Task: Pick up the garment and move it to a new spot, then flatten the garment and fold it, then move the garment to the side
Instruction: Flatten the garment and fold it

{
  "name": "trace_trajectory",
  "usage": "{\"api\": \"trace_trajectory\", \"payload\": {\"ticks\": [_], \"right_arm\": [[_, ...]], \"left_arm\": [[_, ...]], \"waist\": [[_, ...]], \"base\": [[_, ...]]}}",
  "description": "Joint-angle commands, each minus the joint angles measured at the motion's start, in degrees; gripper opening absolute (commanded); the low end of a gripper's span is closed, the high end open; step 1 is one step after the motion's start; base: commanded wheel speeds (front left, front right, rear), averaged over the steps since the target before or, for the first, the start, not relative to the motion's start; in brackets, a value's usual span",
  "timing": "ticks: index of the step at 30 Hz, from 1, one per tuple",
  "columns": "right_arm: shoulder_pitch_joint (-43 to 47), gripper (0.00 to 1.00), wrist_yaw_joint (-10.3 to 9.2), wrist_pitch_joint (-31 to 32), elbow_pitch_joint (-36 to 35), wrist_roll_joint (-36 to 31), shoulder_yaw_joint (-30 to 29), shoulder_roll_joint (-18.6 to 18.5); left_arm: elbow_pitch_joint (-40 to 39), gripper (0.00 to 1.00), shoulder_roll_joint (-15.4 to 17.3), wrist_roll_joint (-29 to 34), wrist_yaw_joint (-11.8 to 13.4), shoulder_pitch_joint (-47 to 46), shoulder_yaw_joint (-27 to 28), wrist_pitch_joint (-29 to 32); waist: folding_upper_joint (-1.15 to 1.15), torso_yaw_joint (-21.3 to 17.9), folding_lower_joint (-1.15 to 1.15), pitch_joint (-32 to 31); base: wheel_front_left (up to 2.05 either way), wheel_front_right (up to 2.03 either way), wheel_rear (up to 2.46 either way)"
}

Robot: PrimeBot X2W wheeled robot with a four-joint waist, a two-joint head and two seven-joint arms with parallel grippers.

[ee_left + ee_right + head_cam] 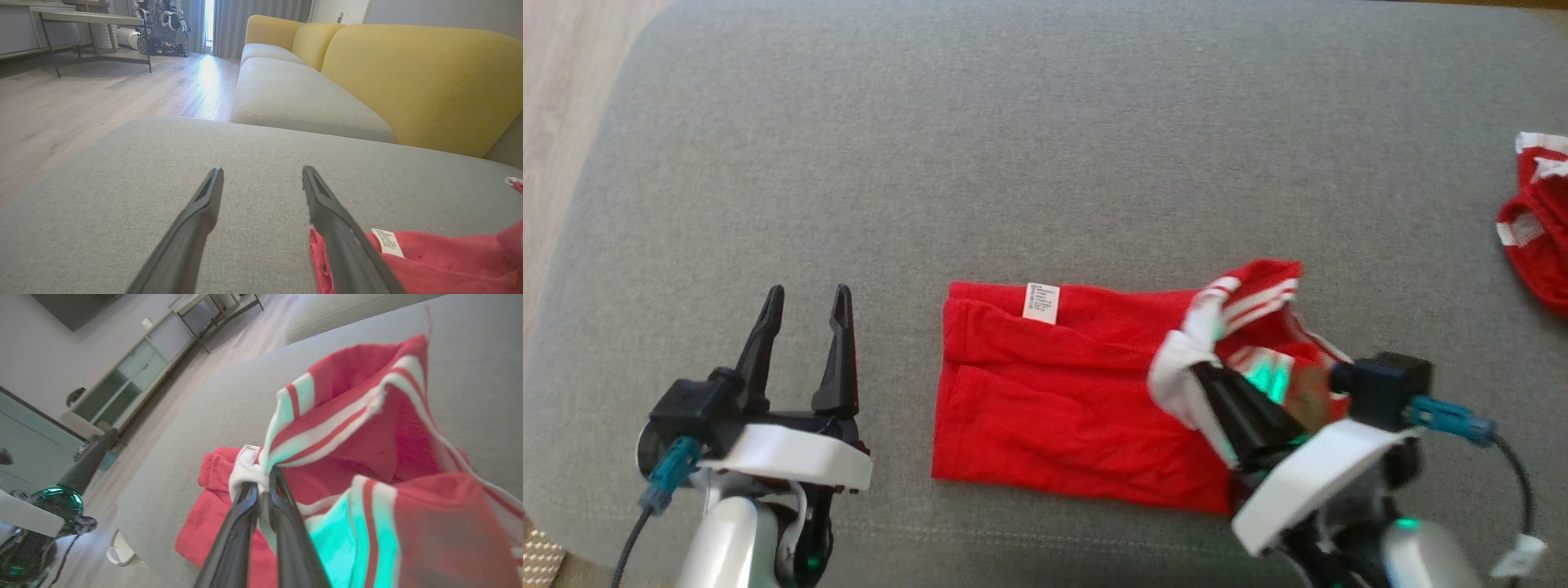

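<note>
A red garment point(1062, 400) with white striped trim and a small white label lies partly folded on the grey cushion point(1045, 163). My right gripper point(1196, 367) is shut on the white striped edge at the garment's right end and holds that end lifted and bunched. The right wrist view shows the fingers point(282, 506) pinching the garment point(359, 437) at its white trim. My left gripper point(805, 298) stands open to the left of the garment, apart from it. In the left wrist view the garment point(441, 261) lies just right of the right finger point(335, 232).
A second red and white garment point(1535, 220) lies at the cushion's right edge. Wooden floor point(556, 122) runs along the cushion's left side. A yellow sofa back point(408, 73) and another grey seat lie beyond, with a metal-legged table point(90, 28) across the room.
</note>
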Motion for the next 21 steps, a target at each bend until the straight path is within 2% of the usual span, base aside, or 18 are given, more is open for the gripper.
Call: {"api": "trace_trajectory", "payload": {"ticks": [1,7,21], "right_arm": [[-3.57,0.00,0.19,-2.04,-0.80,2.35,3.34,-0.40],[-8.64,0.00,0.19,-8.81,6.48,7.25,12.39,-0.40],[-19.40,0.00,0.19,-18.35,22.70,12.63,22.91,-0.39]], "left_arm": [[-1.69,1.00,0.21,-0.10,-0.15,-1.18,1.35,-0.69],[-1.51,1.00,0.20,-0.53,-0.08,-1.28,0.35,-0.69],[-1.41,1.00,0.20,-1.43,0.12,-2.61,-1.24,-0.69]], "waist": [[0.00,0.47,0.00,0.04],[0.00,1.67,0.00,0.25],[0.00,3.03,0.00,2.53]], "base": [[0.00,0.00,0.00],[0.00,0.00,0.00],[0.00,0.00,0.00]]}}
